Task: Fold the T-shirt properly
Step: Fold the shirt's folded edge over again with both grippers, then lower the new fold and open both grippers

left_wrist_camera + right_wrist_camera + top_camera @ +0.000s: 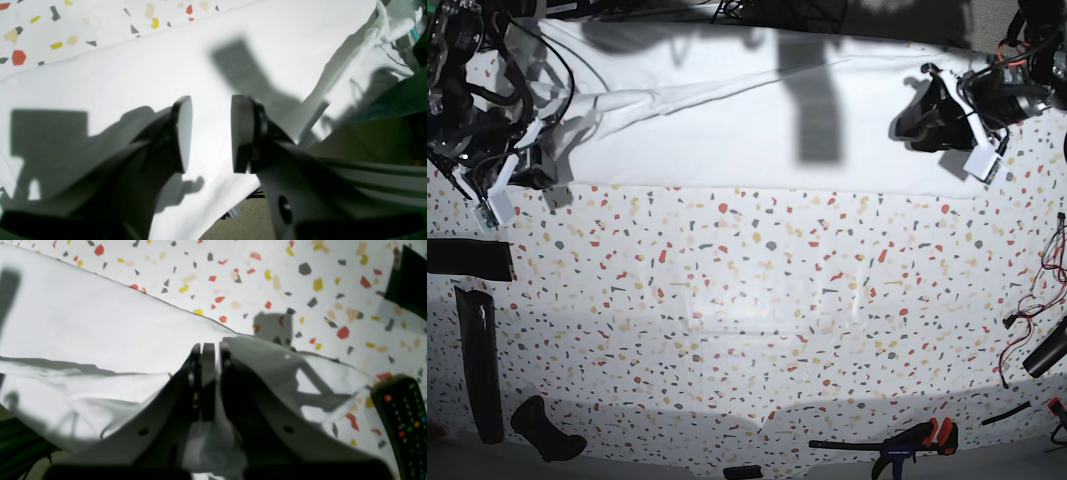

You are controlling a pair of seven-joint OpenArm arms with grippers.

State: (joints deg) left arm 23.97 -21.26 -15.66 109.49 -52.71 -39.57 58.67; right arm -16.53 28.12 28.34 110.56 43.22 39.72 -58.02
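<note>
Hovering left hand (211,133), pads apart

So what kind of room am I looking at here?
Most likely a robotics lab or workshop bench, not a home. A speckled terrazzo tabletop carries a white T-shirt flanked by two robot arms, with loose wiring and a clamp lying at its edges.

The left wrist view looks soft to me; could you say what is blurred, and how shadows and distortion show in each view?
Left wrist view: the hand is out of focus, throwing hard shadows on the T-shirt. Right wrist view: the hand is blurred, cloth underneath shaded. Base view: the table edge bows like a fisheye; dark bands cross the shirt.
</note>
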